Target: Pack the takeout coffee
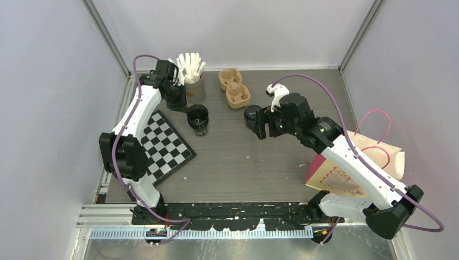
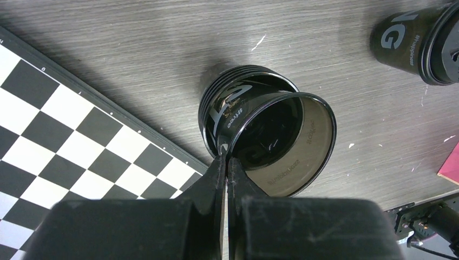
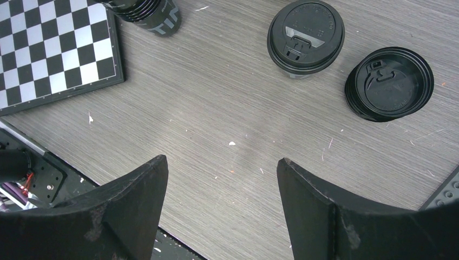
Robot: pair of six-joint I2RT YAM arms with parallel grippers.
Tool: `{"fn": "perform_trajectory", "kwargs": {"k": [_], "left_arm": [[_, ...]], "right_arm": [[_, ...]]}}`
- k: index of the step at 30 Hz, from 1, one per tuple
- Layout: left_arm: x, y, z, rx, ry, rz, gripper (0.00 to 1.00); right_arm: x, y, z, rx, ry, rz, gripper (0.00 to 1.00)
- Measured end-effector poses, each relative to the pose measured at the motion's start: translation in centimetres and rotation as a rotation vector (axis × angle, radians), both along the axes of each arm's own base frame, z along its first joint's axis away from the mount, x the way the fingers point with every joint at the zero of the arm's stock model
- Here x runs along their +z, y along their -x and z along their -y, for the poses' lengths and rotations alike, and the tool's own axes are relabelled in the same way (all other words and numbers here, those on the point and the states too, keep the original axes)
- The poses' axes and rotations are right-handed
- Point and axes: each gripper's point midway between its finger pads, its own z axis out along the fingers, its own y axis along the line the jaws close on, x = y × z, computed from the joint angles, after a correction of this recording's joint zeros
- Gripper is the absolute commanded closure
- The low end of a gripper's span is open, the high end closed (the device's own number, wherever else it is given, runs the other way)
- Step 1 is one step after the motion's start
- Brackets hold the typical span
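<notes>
My left gripper is shut on the rim of an open black paper cup. The cup is tilted and its base still sits in a nested stack of black cups. In the top view this gripper and its cup are beside the chequerboard. A lidded black cup stands mid-table, and it also shows in the left wrist view and the top view. A stack of black lids lies next to it. My right gripper is open and empty over bare table, just short of the lidded cup.
A chequerboard lies at the left. A grey cup of white sticks and a brown pulp carrier stand at the back. A pink paper bag lies at the right, under my right arm.
</notes>
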Motion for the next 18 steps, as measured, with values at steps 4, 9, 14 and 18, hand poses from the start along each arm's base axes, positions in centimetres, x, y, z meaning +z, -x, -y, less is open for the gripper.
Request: {"fn": "perform_trajectory", "kwargs": {"k": [4,9,14,18], "left_arm": [[1.0,0.5,-0.1,0.002,0.0,0.017,1.0],[4.0,1.4,-0.2,0.001,0.017,0.092,1.0],[7.0,2.7,-0.1,-0.009,0.046,0.17,1.0],[9.3,4.0,0.2,-0.023,0.087,0.226,1.0]], "right_arm": [[0.0,0.0,0.0,0.0,0.001,0.0,0.22],[0.1,0.0,0.2,-0.002,0.004,0.007,0.22],[1.2,0.3,0.8,-0.016,-0.005,0.04,0.22],[2.1,0.3,1.2,-0.029,-0.015,0.064,0.22]]}}
